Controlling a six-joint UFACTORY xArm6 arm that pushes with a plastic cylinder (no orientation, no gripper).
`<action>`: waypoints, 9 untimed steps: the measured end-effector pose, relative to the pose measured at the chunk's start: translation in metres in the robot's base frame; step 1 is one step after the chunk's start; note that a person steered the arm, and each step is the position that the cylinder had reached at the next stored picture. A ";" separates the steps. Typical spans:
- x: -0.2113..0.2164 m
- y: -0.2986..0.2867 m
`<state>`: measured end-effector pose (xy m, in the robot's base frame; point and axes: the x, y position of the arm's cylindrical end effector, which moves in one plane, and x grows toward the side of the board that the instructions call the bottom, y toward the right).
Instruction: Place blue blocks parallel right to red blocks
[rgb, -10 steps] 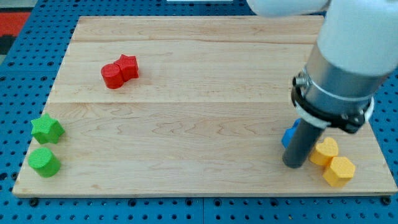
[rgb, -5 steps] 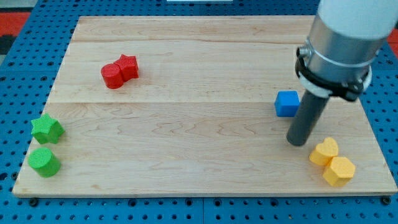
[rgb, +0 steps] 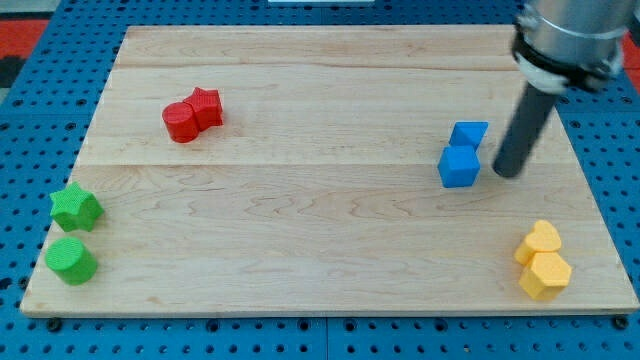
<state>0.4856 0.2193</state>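
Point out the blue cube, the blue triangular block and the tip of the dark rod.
blue cube (rgb: 459, 167), camera view, middle of its front face.
blue triangular block (rgb: 468, 133), camera view, its top face.
my tip (rgb: 507, 172), camera view, the rod's very end, right of the cube.

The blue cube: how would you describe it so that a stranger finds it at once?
Look at the wooden board's right half, where two blue blocks touch just left of my tip. The blue cube is the lower one, square-faced; the blue block above it looks wedge-shaped.
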 end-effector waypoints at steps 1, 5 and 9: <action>0.029 0.001; -0.077 -0.095; -0.052 -0.057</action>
<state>0.4335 0.1627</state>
